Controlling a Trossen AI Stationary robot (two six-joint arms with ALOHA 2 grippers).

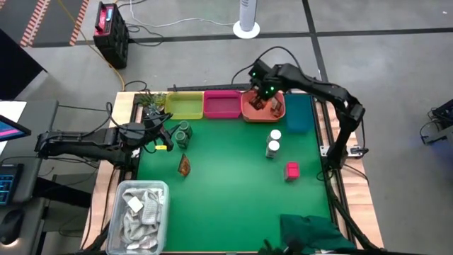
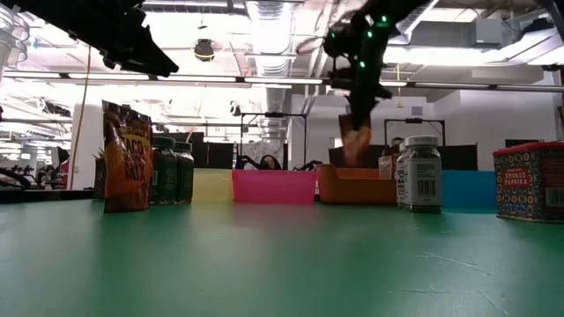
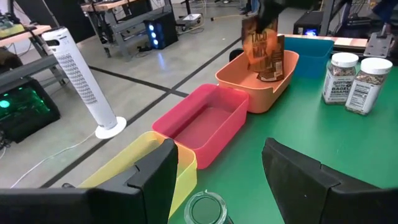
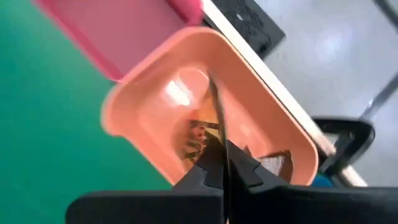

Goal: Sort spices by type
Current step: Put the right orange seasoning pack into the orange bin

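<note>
Right gripper (image 4: 222, 171) clamped on the top edge of an orange-brown packet (image 3: 262, 43) over the orange tray (image 1: 253, 112), probably light, floppy, crinkly; left gripper (image 3: 217, 171) apart, idle near the green jars (image 1: 183, 132).

**Green table and everything sitting on it**

Green mat (image 1: 226, 198) over a wooden table. Along the far edge, four trays side by side: yellow tray (image 1: 185, 105), pink tray (image 1: 221, 105), orange tray (image 1: 250, 111), teal tray (image 1: 299, 113). Two dark green jars (image 1: 182, 134) together near the yellow tray, one orange-brown packet (image 1: 184, 166) standing just in front of them. Two white-capped jars (image 1: 273, 144) touching, out in front of the orange tray. One pink box (image 1: 291, 171) near those. Clear tub of grey-white cloth (image 1: 139, 215) at the near left corner, dark green cloth (image 1: 311, 232) bunched at the near right edge.
</note>
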